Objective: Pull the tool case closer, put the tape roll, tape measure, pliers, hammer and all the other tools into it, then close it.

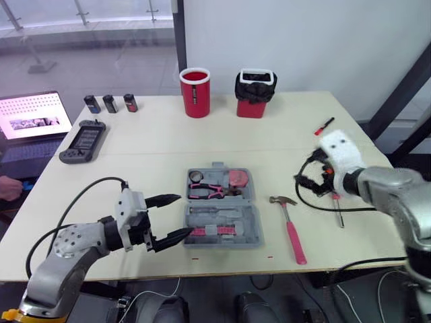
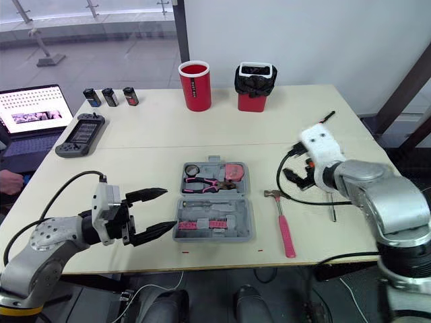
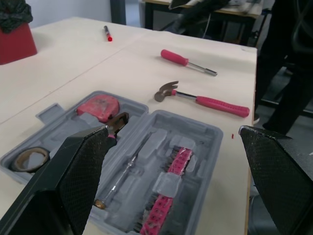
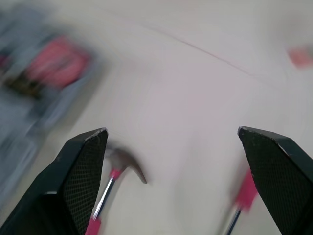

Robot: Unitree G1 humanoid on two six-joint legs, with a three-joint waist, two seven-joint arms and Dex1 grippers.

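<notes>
case: grey moulded tool case (image 3: 200, 142), lid open and lying flat, both halves facing up
case position: front middle of the counter (image 1: 148, 161), near the front edge
far half: tape roll (image 1: 196, 176) in the left pocket, pliers (image 1: 210, 192) with pink-and-black handles in the middle, red tape measure (image 1: 238, 179) in the right pocket
near half: thin screwdriver (image 3: 122, 178) lying in its slot, pink bit holder (image 3: 168, 191) beside it, other slots bare grey plastic
hammer: hammer (image 1: 291, 229) with steel claw head and pink handle, flat on the counter just right of the case, not touching it, handle pointing to the front edge
loose screwdriver: pink-handled screwdriver (image 3: 188, 62) on the counter, right of the hammer
marker: red marker (image 1: 324, 126) far right, well apart from the case
left gripper: left gripper (image 1: 187, 214) released, fingers spread wide, raised at the left edge of the near half, tips pointing at the case, holding nothing
right gripper: right gripper (image 4: 171, 130) released, fingers far apart, empty, above the counter between hammer and loose screwdriver; its wrist view is blurred
back of counter: red cup (image 1: 194, 92), red container with black bag (image 1: 255, 94), three small cans (image 1: 110, 103)
left side: handheld device (image 1: 83, 141) on the counter, laptop (image 1: 30, 118) with its screen lit
</notes>
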